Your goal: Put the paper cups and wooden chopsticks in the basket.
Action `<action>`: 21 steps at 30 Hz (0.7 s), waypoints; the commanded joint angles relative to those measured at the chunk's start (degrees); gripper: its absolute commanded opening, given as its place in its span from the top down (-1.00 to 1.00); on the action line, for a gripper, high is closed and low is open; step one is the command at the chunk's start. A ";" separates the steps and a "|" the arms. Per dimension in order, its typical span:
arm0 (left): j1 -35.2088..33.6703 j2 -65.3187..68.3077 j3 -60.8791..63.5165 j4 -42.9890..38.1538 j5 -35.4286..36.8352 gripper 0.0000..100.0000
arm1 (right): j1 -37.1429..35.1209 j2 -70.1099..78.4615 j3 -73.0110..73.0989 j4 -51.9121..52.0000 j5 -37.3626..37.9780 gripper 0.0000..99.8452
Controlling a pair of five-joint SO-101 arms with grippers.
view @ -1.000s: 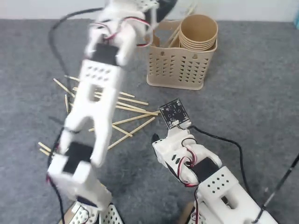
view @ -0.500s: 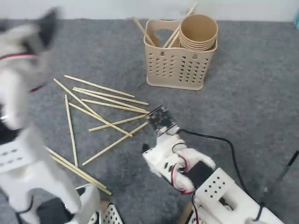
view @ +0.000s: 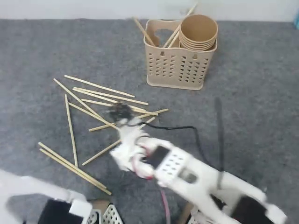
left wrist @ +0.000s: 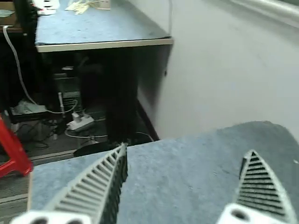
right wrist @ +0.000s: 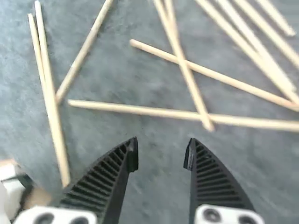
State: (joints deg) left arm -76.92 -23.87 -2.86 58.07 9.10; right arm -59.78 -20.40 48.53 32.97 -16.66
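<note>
Just ahead of the right hand (right wrist: 161, 142), whose jaws stand apart, one chopstick (right wrist: 140, 110) lies flat on the grey tabletop (right wrist: 117, 79), its length crosswise to the gap; the left hand (left wrist: 187, 150), also apart, faces away.

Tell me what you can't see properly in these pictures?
High view: the basket wall hides the lower parts of the paper cups, so their count is unsure.
High view: the blurred right arm covers where several chopsticks cross.
High view: the left arm is blurred and cut off by the bottom edge.
Right wrist view: chopstick ends run past the edges.
</note>
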 commanded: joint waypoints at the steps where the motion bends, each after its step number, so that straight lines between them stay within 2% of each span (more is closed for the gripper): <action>1: -9.23 -1.76 6.46 -11.34 0.09 0.28 | -4.44 9.10 -10.37 -3.91 -2.37 0.64; 8: -20.92 -1.76 16.40 -27.87 0.09 0.28 | -11.91 22.64 -23.12 -3.74 -6.95 0.64; 11: -24.62 -0.79 19.21 -33.32 0.09 0.28 | -12.35 25.98 -26.37 -4.09 -6.86 0.65; 21: -32.62 16.18 14.55 -41.67 0.09 0.28 | -14.73 37.76 -38.42 -3.74 -6.68 0.65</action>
State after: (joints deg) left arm -106.90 -13.93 16.92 20.62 9.01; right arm -73.41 16.00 15.21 30.24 -22.90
